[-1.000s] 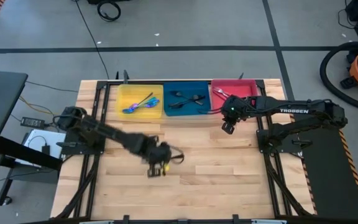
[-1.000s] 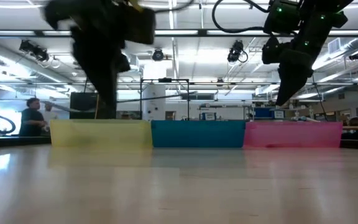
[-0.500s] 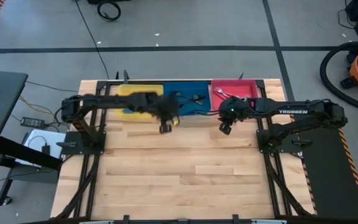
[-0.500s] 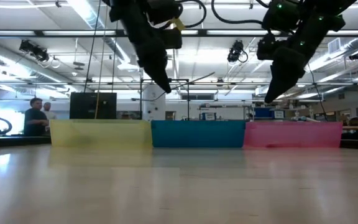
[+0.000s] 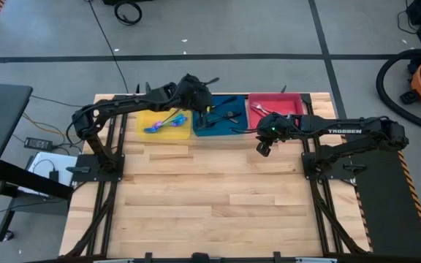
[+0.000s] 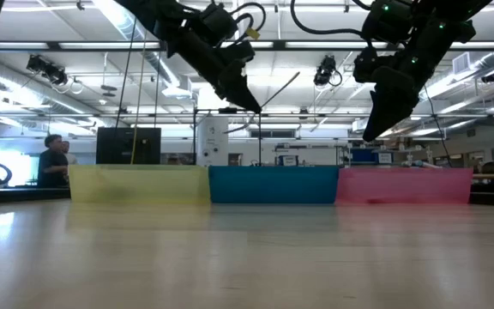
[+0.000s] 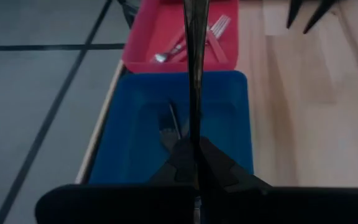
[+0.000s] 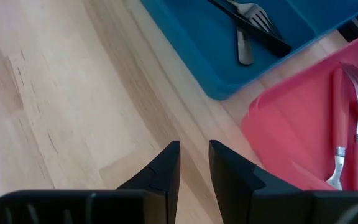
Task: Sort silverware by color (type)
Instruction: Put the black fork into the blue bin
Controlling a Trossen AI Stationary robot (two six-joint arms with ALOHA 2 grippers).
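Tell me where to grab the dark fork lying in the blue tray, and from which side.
Grip the dark fork at its free handle end, clear of the dark utensil crossing near its tines. It lies flat in the blue tray, so probably come straight down, fingers straddling the handle.

Bright, even light falls from long ceiling lamps seen in the low view, which leave a pale sheen across the near worktop there and throw both arms into dark silhouette against the lit room. From above, the wooden worktop is evenly lit, with only soft, short shadows beneath the arms. In the left wrist view the near pincer is soft and out of focus, while the trays beyond look sharper.
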